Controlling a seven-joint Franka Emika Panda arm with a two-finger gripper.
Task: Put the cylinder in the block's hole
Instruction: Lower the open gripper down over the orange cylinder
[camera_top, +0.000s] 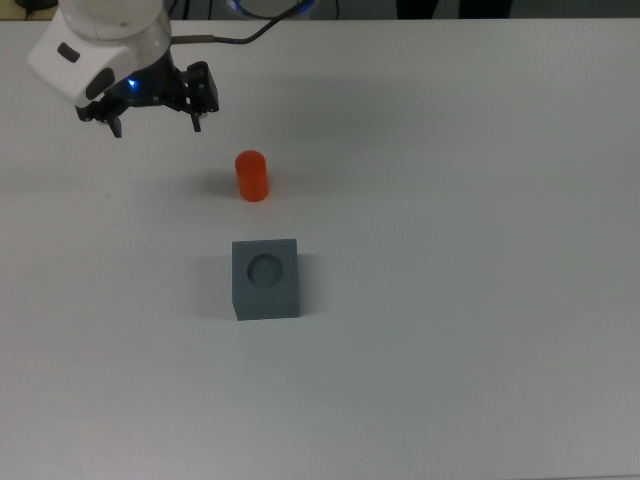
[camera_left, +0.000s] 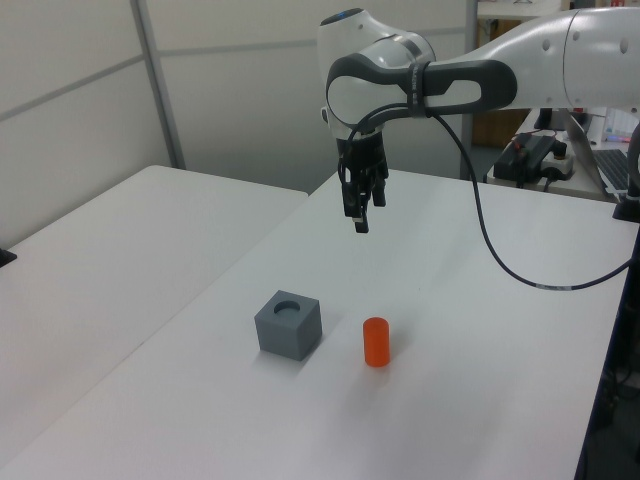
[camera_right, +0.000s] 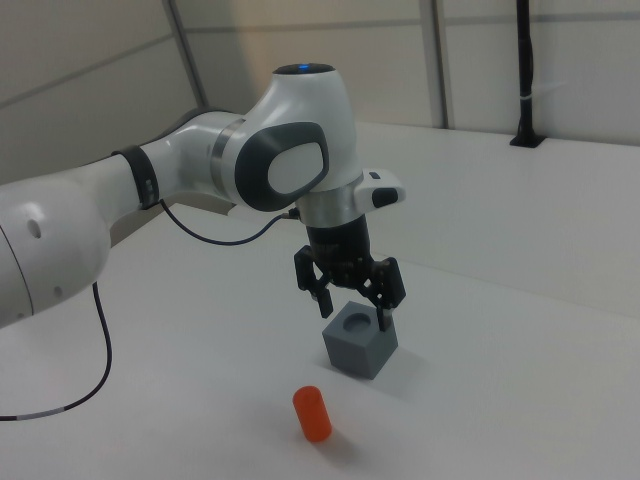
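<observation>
Taking the block (camera_top: 266, 279) as the landmark and reading the top view from its left edge across: the gripper (camera_top: 157, 124) comes first, hanging up and to the top view's left of the block, well apart from it and clear of the table (camera_top: 480, 300). Its two dark fingers (camera_top: 197, 118) are spread wide with only air between them (a small blue light glows on the hand just above). A dark cable (camera_top: 240, 38) leaves the wrist and runs toward the top edge.

Next across is the cylinder (camera_top: 252, 175), orange-red and standing upright on the white table. It sits near the block, just beyond the block's far side in the top view, with a clear strip of table between the two, and it lies between the gripper and the block.

The block itself is a dark grey cube resting flat, its round hole (camera_top: 266, 268) facing up and holding nothing.

In the left view the block (camera_left: 288, 325) is left of the cylinder (camera_left: 376, 341), and the gripper (camera_left: 358, 212) hangs high above the table behind them both, pointing down. In the right view the gripper (camera_right: 353, 305) appears in front of and above the block (camera_right: 361, 344) (an overlap of the viewing angle only), while the cylinder (camera_right: 312, 413) stands lower and to the right view's left of the block, untouched.
</observation>
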